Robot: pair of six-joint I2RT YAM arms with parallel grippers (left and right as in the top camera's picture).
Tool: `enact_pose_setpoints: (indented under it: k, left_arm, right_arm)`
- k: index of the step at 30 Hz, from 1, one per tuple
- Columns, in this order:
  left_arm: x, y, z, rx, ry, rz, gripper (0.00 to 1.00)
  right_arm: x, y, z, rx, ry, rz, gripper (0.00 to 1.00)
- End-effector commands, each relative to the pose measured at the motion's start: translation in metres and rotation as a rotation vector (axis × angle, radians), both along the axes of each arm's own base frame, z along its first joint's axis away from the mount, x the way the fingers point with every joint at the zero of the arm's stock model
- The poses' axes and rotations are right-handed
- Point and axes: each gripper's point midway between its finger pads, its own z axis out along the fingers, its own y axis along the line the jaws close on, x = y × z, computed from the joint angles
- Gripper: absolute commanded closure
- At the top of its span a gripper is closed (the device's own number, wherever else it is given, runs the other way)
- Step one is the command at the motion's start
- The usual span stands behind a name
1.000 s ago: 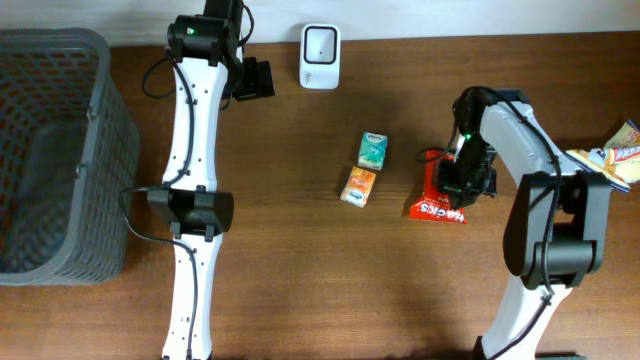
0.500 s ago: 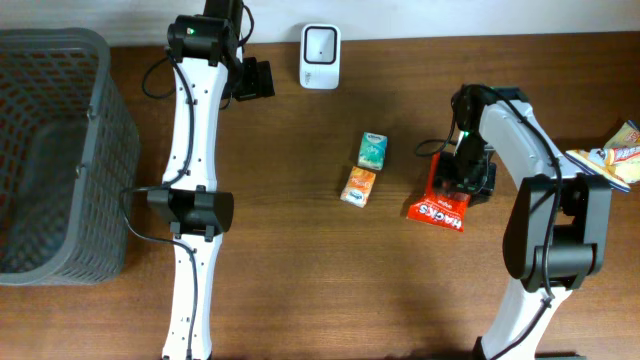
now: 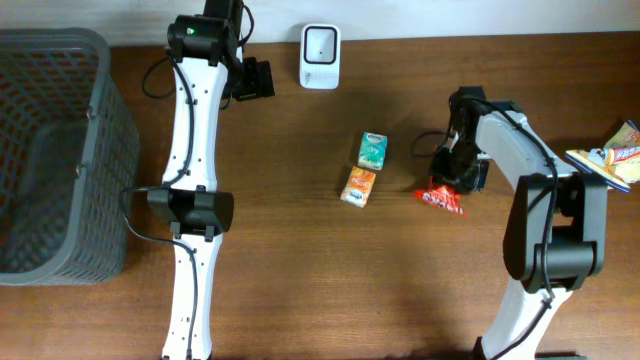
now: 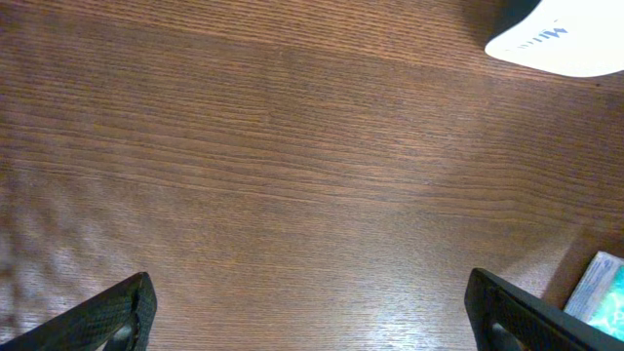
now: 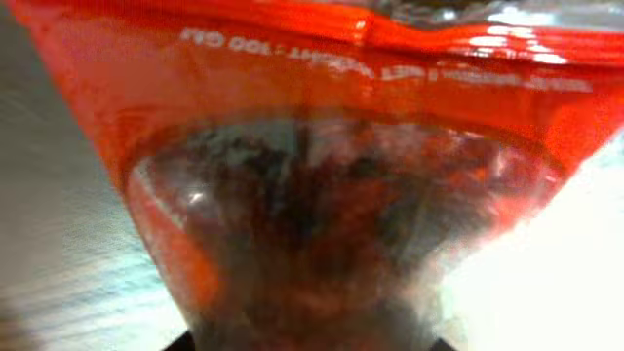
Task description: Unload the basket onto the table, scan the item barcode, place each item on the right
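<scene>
Overhead view, left to right: grey basket (image 3: pixel 50 150) at table (image 3: pixel 300 280) edge, then left claw (image 3: pixel 255 80) released beside white scanner (image 3: pixel 320 43), fingertips (image 4: pixel 117 312) wide apart in left wrist view. Mid-table, teal pack (image 3: pixel 372 149) near orange pack (image 3: pixel 358 186). Further right, right claw (image 3: pixel 458 168) grasping red snack bag (image 3: pixel 441 198), bag tilted on edge; more packets (image 3: pixel 612 155) at far right edge.

My left gripper (image 3: pixel 255 80) hangs just left of the scanner (image 3: pixel 320 43), jaws wide; my right gripper (image 3: pixel 452 180), well right of it, pinches the red pouch (image 3: pixel 441 198).
</scene>
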Motion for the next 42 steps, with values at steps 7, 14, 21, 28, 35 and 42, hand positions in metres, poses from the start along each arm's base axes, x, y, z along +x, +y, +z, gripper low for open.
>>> enact_pose_setpoints:
  k: [7, 14, 21, 28, 35, 42]
  left_arm:
    - [0.000, 0.000, 0.003, 0.007, -0.008, -0.006, 0.01]
    - [0.000, 0.000, 0.003, 0.007, -0.008, -0.006, 0.01]
    - [0.000, 0.000, 0.003, 0.007, -0.008, -0.006, 0.01]
    - [0.000, 0.000, 0.003, 0.007, -0.008, -0.006, 0.01]
    - [0.000, 0.000, 0.003, 0.007, -0.008, -0.006, 0.01]
    - [0.000, 0.000, 0.003, 0.007, -0.008, -0.006, 0.01]
  right_arm:
    - [0.096, 0.086, 0.042, 0.096, -0.392, 0.190, 0.82]
    - [0.182, 0.180, 0.141, 0.207, -0.917, 0.294, 0.87]
    - [0.227, 0.199, 0.230, 0.284, -1.215, 0.177, 0.96]
    - [0.266, 0.233, 0.172, 0.285, -1.097, 0.209, 0.95]
    - [0.245, 0.267, 0.124, 0.211, -0.999, 0.363, 0.95]
    - [0.250, 0.235, 0.113, 0.088, -0.959, 0.332, 0.94]
